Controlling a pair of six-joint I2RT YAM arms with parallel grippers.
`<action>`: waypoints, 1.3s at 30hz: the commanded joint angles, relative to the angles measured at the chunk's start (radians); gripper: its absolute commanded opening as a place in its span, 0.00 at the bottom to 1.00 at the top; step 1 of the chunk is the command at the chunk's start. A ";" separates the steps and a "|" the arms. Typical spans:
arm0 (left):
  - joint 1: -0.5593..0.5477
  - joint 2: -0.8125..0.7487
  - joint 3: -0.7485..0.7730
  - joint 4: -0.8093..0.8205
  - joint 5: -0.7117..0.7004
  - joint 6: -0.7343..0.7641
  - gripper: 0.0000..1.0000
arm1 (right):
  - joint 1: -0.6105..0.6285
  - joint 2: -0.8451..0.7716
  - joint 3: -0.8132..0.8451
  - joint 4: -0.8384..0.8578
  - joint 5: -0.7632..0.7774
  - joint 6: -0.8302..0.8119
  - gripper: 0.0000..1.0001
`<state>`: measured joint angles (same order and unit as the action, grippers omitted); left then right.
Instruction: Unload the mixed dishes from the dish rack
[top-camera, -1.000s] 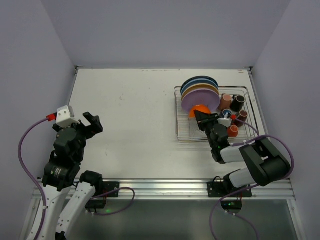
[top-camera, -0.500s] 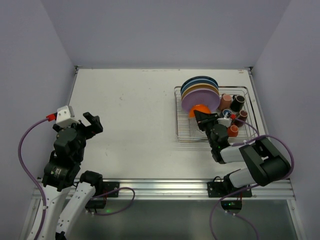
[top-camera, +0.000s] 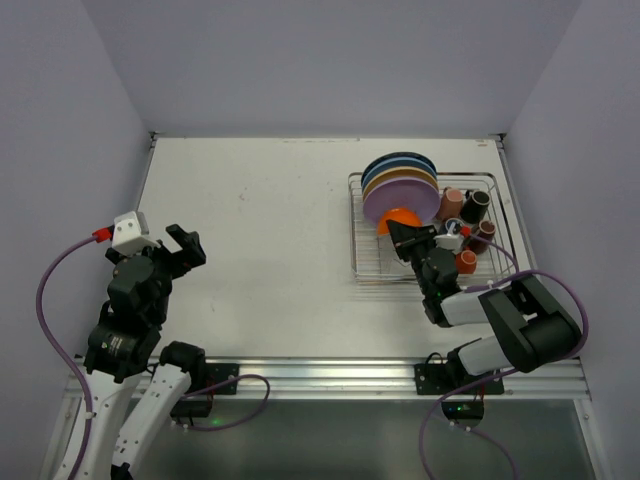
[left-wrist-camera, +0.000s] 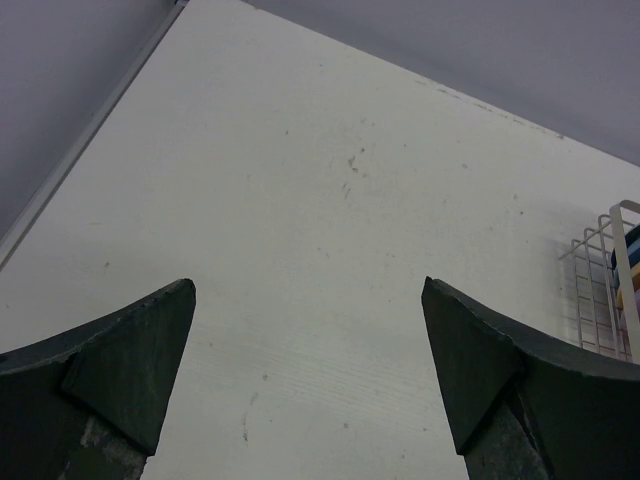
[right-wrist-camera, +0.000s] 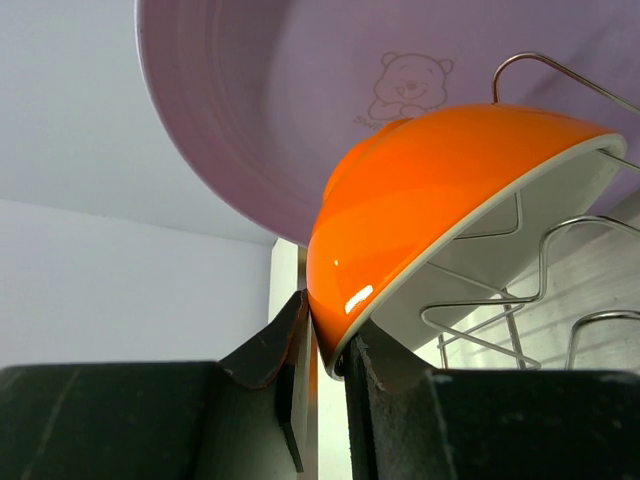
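Note:
The silver wire dish rack (top-camera: 365, 262) stands at the right of the table. Upright plates fill its left part: a lilac plate (top-camera: 400, 197) in front, with yellow and blue plates behind. A small orange bowl (top-camera: 398, 218) with white inside leans on the lilac plate (right-wrist-camera: 300, 90). My right gripper (top-camera: 404, 235) is shut on the rim of the orange bowl (right-wrist-camera: 420, 210), one finger on its orange outside and one on its white inside. Several small mugs (top-camera: 468, 208) sit in the rack's right part. My left gripper (top-camera: 183, 246) is open and empty over the table at the far left.
The rack's zigzag dividers (right-wrist-camera: 520, 290) stand close to the bowl. The rack's corner (left-wrist-camera: 600, 290) shows at the right edge of the left wrist view. Side walls close in the white table (top-camera: 260, 220) on the left, right and back.
The orange bowl and my right gripper have shifted very slightly. The left arm has not moved.

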<state>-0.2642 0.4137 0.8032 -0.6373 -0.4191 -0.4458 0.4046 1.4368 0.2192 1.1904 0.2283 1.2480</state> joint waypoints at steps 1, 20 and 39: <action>-0.007 -0.006 -0.004 0.021 0.000 -0.007 1.00 | -0.004 -0.039 0.043 0.457 -0.015 -0.071 0.00; -0.007 -0.010 -0.004 0.021 -0.006 -0.008 1.00 | -0.004 -0.076 0.065 0.433 -0.035 -0.064 0.00; -0.013 -0.004 -0.004 0.022 0.000 -0.007 1.00 | -0.003 -0.213 0.108 0.265 -0.173 -0.154 0.00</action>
<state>-0.2707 0.4099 0.8032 -0.6376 -0.4187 -0.4458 0.4038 1.2781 0.2752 1.2510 0.0853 1.1683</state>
